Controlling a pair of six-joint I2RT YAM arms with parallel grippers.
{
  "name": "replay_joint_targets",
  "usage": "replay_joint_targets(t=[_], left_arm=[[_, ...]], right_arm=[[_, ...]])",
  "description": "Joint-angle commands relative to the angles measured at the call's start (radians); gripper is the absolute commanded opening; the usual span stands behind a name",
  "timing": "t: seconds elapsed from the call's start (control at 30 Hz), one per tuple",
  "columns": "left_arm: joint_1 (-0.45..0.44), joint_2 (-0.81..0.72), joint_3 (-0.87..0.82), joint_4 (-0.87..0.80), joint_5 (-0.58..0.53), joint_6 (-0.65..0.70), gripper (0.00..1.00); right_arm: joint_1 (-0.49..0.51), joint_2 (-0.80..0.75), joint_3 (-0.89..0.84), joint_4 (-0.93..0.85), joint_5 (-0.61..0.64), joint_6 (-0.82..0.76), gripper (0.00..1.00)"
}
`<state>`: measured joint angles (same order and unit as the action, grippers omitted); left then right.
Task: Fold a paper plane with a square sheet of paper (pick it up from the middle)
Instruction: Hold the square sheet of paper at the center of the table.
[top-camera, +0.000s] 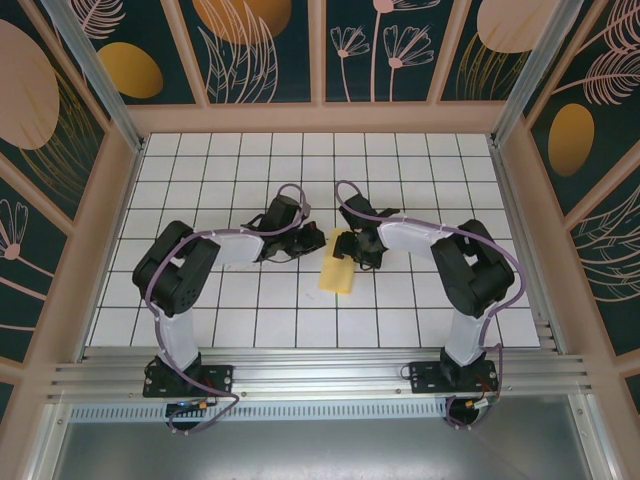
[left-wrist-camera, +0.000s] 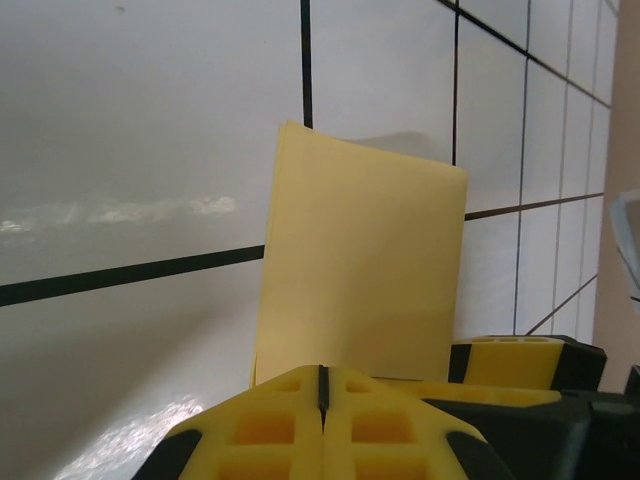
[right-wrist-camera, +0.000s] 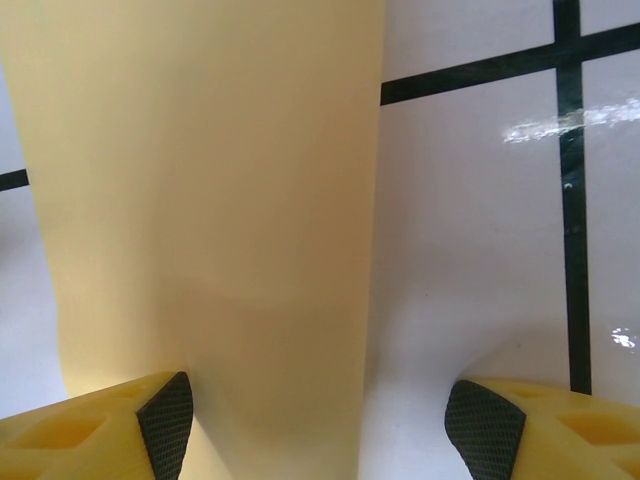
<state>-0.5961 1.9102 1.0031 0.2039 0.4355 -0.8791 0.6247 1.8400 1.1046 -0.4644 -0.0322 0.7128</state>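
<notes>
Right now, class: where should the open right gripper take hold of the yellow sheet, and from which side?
Take the square sheet of paper by its long edge, which lies between the open jaws of the right gripper; close straight in from that side. The sheet is thin and folded narrow, and the left gripper looks shut on another edge.

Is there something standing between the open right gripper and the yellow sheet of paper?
Nothing visible does: the sheet of paper shows right between the open fingers of the right gripper, over white table tiles.
</notes>
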Motion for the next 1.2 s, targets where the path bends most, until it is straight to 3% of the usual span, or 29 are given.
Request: replay_joint_targets(t=[0.0,0.67,1.17], left_arm=[[-0.023,0.032,0.062,-0.106,-0.024,0.037,0.0],[-0.039,0.081,0.089,-0.156,-0.033,0.046,0.0],[-0.054,0.114,0.093,-0.251,-0.125,0.091,0.0]], right_arm=[[-0.013,0.121,-0.066,0.007,0.078,-0.01,0.75],[-0.01,0.121,-0.072,0.007,0.079,-0.009,0.75],[-0.019,0.059,-0.019,-0.005,0.067,-0.046,0.77]])
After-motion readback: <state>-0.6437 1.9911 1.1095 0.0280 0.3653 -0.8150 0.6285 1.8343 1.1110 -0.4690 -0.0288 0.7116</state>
